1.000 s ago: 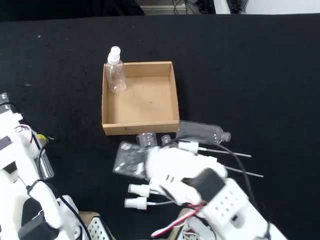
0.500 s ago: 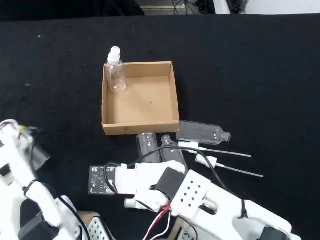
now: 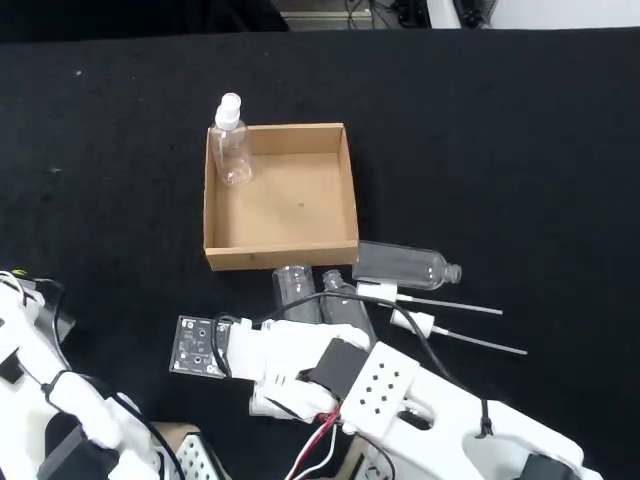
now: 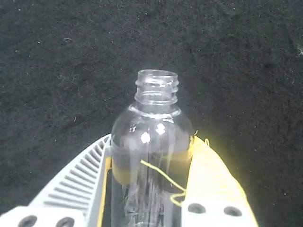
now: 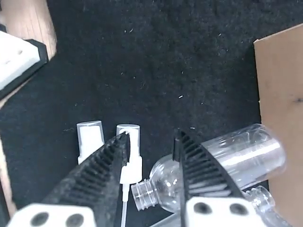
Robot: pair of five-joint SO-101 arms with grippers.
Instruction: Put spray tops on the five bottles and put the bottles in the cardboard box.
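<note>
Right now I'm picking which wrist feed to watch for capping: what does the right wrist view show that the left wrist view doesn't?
Right wrist view: the open right gripper close over two white spray tops, two uncapped lying bottles beside them, and part of the cardboard box. Left wrist view: the left gripper clamped on one uncapped held bottle. Shared: the black table cover and clear bottles lacking tops.
</note>
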